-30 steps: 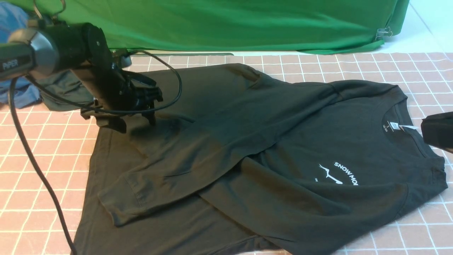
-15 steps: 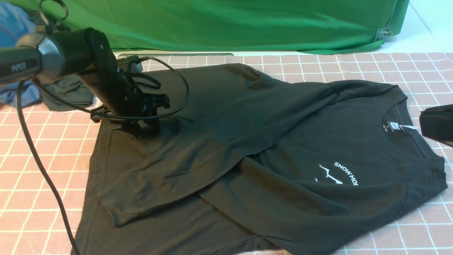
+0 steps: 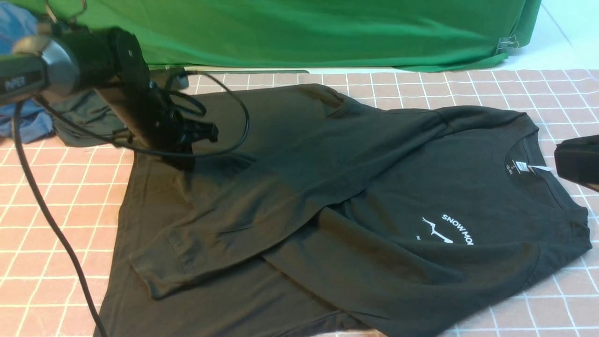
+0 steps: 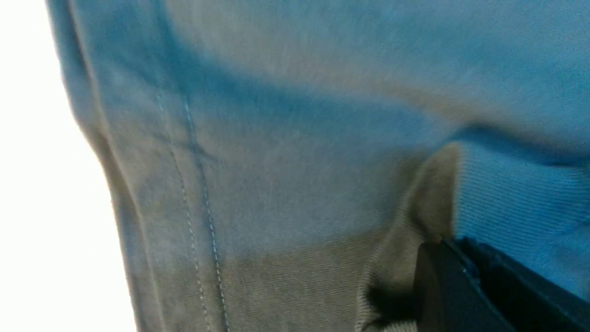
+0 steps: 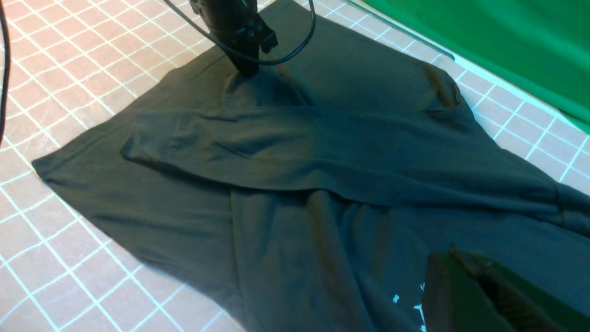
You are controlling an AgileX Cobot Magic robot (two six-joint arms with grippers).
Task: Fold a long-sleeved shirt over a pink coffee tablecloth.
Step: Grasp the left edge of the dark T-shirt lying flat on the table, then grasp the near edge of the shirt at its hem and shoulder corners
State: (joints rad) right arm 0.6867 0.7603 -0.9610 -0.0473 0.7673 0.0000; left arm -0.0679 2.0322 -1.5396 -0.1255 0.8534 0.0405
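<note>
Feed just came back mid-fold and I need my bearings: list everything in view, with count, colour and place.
long-sleeved shirt: one, black with white chest print, spread on the tablecloth, both sleeves folded across its body
pink coffee tablecloth: one, pink with white grid, under the shirt
green cloth: one, green, along the far edge
clip: one, metal, on the green cloth's right end
blue garment: one, blue, far left
dark grey garment: one, dark grey, beside the blue one
cable: one, black, hanging from the left arm
left arm: one, black and grey, reaching in from the left
left gripper: one, black, shut on the shirt's far-left part
right gripper: one, black, shut, near the collar
</note>
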